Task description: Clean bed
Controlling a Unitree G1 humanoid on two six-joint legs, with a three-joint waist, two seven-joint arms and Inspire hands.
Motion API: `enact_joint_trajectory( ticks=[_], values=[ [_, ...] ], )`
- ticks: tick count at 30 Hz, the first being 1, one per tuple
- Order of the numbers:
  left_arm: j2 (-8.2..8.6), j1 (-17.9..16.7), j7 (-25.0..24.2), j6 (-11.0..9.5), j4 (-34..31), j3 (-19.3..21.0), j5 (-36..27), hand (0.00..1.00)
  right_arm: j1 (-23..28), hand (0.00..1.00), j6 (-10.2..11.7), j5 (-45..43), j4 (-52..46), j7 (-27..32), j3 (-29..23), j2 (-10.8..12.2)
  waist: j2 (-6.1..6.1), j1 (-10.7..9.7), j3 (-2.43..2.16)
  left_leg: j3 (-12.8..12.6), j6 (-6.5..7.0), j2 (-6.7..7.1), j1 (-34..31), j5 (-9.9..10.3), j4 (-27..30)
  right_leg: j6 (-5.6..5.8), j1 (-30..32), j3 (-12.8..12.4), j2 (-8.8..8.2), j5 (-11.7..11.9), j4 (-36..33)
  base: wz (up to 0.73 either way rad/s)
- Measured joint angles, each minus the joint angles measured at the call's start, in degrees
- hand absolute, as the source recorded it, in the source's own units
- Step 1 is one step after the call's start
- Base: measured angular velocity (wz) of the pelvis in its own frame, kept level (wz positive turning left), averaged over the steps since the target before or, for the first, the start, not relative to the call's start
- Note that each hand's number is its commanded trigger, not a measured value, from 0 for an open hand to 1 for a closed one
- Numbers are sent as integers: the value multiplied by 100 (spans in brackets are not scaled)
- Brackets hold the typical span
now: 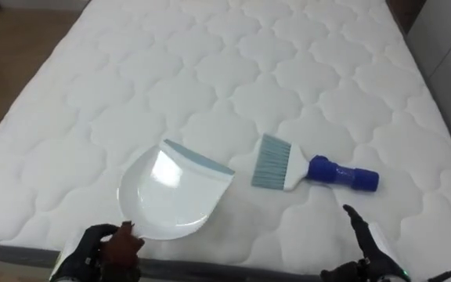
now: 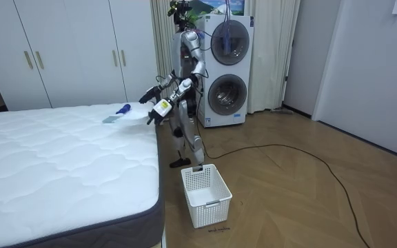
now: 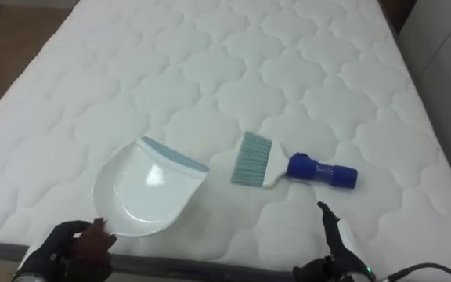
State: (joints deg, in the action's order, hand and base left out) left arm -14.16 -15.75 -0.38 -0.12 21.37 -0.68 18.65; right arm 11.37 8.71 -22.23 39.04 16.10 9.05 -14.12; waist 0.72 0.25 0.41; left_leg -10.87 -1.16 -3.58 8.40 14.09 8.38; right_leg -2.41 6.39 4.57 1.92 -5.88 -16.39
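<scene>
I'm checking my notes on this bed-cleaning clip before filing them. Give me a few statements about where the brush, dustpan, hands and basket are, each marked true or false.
1. The brush lies on the mattress, to the right of the dustpan. True.
2. The right hand holds the brush. False: it is open and apart from the brush, near the mattress's front edge.
3. The brush's bristles face the dustpan. True.
4. The basket stands on the mattress. False: it stands on the floor beside the mattress.
5. The left hand is at the dustpan's near rim. True.
</scene>
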Motion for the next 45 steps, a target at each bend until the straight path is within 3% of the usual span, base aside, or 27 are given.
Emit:
enact_joint_trajectory(
  ticks=[5,11,16,22,28,34,38,45],
  values=[
    [59,33,30,-134,130,-279,-80,0,-4,0,1,100,341,0,-84,106,-19,-63,-11,6,0,-7,14,0,2,6,-56,13,3,8,73,4],
    [79,54,271,-237,456,-315,-225,0,54,0,1,294,532,96,-143,146,-42,-150,-11,-86,0,-3,49,0,9,13,-35,-128,37,0,84,-8],
    [100,144,452,-386,1166,-305,-226,0,64,0,1,393,694,202,-158,148,-31,-146,-5,-153,10,-9,98,10,-78,4,-50,-189,83,44,85,-10],
    [191,166,480,-411,1759,-210,-221,0,104,0,0,394,1011,220,-324,214,-10,-129,-2,-149,-3,-41,105,17,-90,-16,-50,-170,122,66,135,-1],
    [231,110,527,-423,1957,-147,-394,0,73,0,5,438,1288,249,-406,274,61,-95,-34,-165,-27,-77,123,31,-108,-24,-83,-140,150,75,198,-1],
    [412,30,559,-468,2745,362,-592,0,42,0,-108,400,1998,-50,-674,317,56,-66,-44,-129,-27,-78,168,31,-107,-16,-144,-148,152,49,238,4],
    [404,-104,597,-256,3239,755,-559,0,92,0,-543,108,2425,-511,-701,316,-17,73,-42,-133,-38,-82,223,41,-118,-33,-167,-143,163,45,147,-3],
    [401,-218,498,484,4026,910,-548,0,41,0,-1266,-56,2769,-1481,-695,318,-105,175,-39,67,-18,-84,237,105,-71,-46,-238,-105,163,45,176,2]
  ],
)
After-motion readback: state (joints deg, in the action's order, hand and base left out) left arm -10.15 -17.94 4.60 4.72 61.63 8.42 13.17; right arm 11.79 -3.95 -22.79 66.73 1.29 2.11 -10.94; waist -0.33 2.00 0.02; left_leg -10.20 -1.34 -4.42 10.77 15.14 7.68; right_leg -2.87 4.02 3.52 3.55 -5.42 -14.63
